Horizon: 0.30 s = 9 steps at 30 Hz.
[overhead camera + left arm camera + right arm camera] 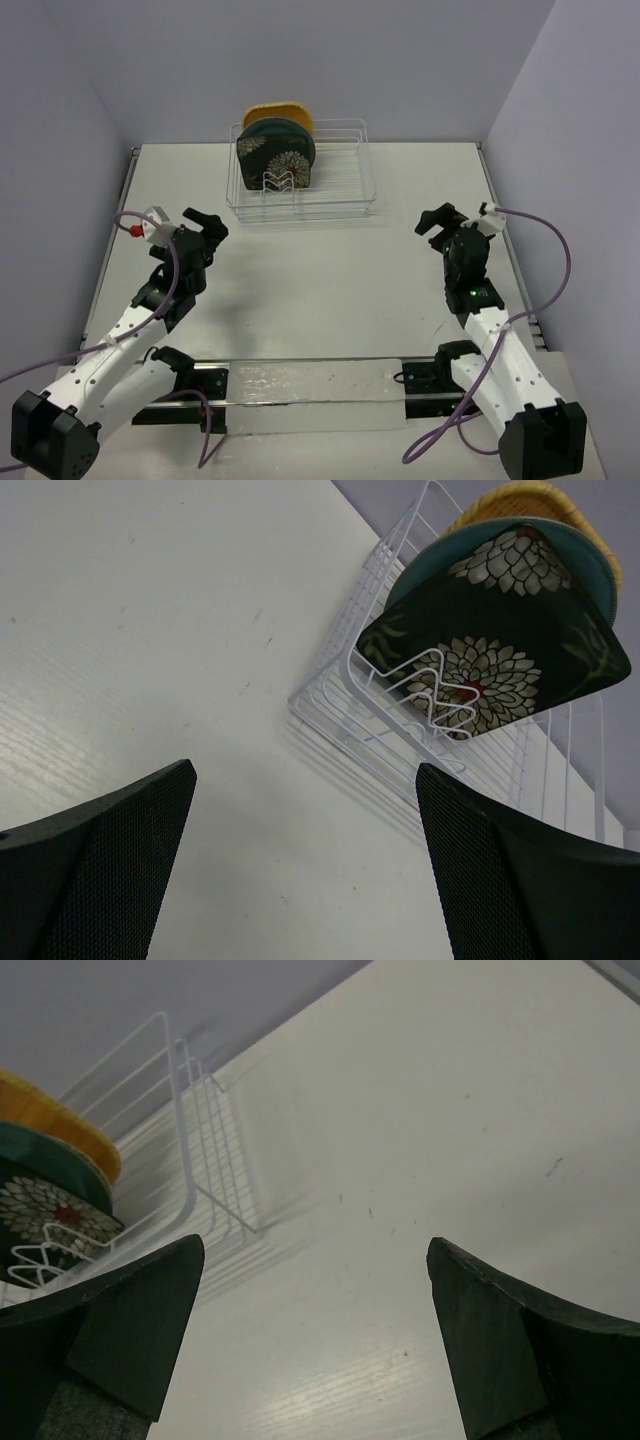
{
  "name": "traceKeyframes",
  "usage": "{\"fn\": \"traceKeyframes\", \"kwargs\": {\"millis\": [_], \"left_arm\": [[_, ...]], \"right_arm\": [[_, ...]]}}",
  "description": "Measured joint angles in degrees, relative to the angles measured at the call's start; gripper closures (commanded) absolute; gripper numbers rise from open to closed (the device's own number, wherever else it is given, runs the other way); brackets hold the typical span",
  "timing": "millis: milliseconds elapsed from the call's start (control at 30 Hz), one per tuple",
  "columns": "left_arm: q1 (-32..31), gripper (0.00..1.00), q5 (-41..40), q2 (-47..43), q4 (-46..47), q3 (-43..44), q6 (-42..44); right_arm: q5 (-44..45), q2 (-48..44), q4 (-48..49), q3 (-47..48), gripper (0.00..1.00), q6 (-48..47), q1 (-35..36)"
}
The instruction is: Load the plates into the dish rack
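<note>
The white wire dish rack (340, 190) stands at the back of the table. Upright in its left half are the dark floral square plate (280, 165) in front, the teal round plate (303, 137) behind it, and a yellow-orange plate (280, 109) at the very back. In the left wrist view the floral plate (500, 650), teal rim (590, 555) and yellow-orange plate (510, 498) show in the rack (340, 695). A fourth plate is not visible. My left gripper (205, 226) (305, 860) is open and empty over bare table. My right gripper (440, 222) (315, 1335) is open and empty.
The right half of the rack (215, 1175) holds nothing. A clear strip (315, 385) lies along the near edge between the arm bases. Grey walls close in the table on three sides.
</note>
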Motion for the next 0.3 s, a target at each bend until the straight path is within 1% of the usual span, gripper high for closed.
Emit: {"fn": "traceKeyframes", "kwargs": {"millis": [133, 300], "left_arm": [[0.04, 0.01, -0.96, 1.91, -0.29, 0.49, -0.09], [0.04, 0.01, -1.19, 1.58, -0.08, 0.83, 0.03]], "right_arm": [[0.86, -3.41, 0.06, -0.42, 0.0, 2.36, -0.27], [2.84, -6.63, 0.58, -1.0, 0.0, 4.37, -0.27]]}}
